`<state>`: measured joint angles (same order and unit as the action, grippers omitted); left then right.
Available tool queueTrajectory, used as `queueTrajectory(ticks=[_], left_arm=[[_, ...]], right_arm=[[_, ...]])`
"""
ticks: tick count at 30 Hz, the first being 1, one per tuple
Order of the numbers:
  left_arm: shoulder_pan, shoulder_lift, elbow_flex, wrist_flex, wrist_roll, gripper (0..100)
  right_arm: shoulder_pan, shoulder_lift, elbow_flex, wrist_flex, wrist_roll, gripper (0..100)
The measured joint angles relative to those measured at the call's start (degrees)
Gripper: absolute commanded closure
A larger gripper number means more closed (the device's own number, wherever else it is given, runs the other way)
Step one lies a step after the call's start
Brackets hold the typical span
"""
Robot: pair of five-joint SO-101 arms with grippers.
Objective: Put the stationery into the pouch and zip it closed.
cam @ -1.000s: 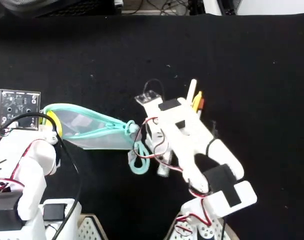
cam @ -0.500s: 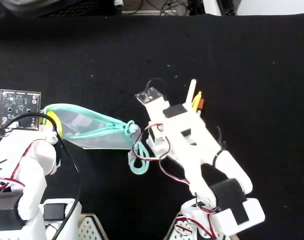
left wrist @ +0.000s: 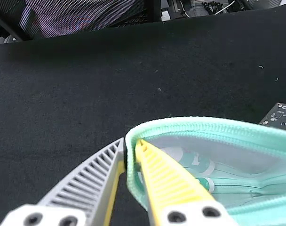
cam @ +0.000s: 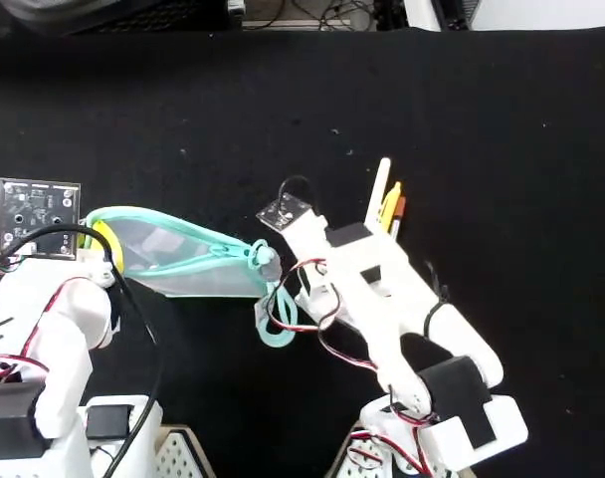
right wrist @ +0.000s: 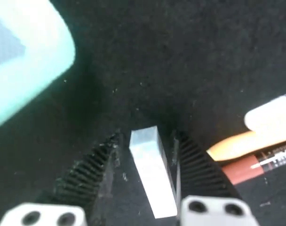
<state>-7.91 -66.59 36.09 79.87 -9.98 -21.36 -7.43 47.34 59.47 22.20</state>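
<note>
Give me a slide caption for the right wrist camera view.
Right gripper open around a small white block on the black table, pens beside it, teal pouch nearby.

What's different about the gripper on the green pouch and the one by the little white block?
The left gripper is shut on the pouch rim, one finger inside and one outside. The right gripper is open, its fingers either side of the white block with gaps. The left gripper has a yellow finger, while the right gripper's fingers look dark. Both point down over the black table.
</note>
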Motion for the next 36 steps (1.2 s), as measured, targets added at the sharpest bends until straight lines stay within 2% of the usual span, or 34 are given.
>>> queueTrajectory(ticks=[6,12,15,21,28,36], left_arm=[[0.0,0.0,0.0,0.0,0.0,96],[0.0,0.0,0.0,0.0,0.0,96],[0.0,0.0,0.0,0.0,0.0,96],[-0.2,0.0,0.0,0.0,0.0,96],[-0.2,0.0,0.0,0.0,0.0,96],[-0.2,0.0,0.0,0.0,0.0,96]], right_arm=[[0.2,0.0,0.8,-2.6,0.0,83.9],[0.3,0.0,0.9,-2.7,3.5,96.0],[0.3,-0.5,1.6,-2.8,6.7,92.9],[-0.1,-0.5,1.6,-0.3,10.5,80.1],[-0.3,-0.5,1.7,0.4,10.6,80.1],[-0.3,-0.6,1.8,3.8,16.0,80.1]])
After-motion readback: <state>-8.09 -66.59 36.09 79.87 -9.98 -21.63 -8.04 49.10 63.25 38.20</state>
